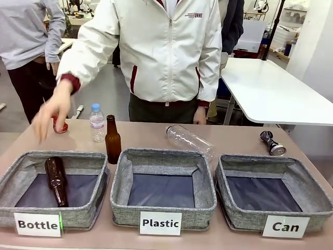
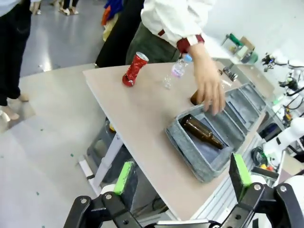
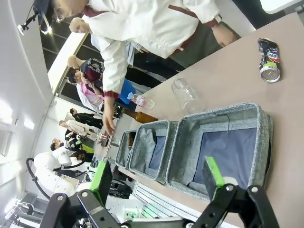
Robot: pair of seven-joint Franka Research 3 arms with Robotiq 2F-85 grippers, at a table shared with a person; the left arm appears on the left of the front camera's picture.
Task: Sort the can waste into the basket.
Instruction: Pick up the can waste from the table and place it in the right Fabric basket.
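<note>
The left gripper [image 2: 182, 161] is spread wide with nothing between its green pads and touches nothing. The right gripper [image 3: 157, 161] is equally released and empty.

The Can basket [image 1: 270, 161] holds nothing. In the right wrist view it lies between the right gripper and the dark can [image 3: 269, 59], which rests on its side on the table [image 1: 156, 133] just past the basket's far rim, well apart from the fingers. The red can [image 2: 135, 69] stands slightly tilted at the table end farthest from the Can basket, well apart from the left gripper.

White front labels read "Can" [image 1: 285, 227], "Plastic" [image 1: 161, 223] and "Bottle" [image 1: 37, 224]. The Plastic basket [image 1: 164, 156] sits just beside the Can basket and the Bottle basket [image 1: 57, 156] one further along, with a brown bottle [image 1: 56, 179] lying in it. The dark can's multicoloured print and the red mark on the person's white jacket [image 1: 156, 47] are too small to read.

The person's hand [image 2: 209, 88] hangs over the Bottle basket's far rim, apart from the red can.
</note>
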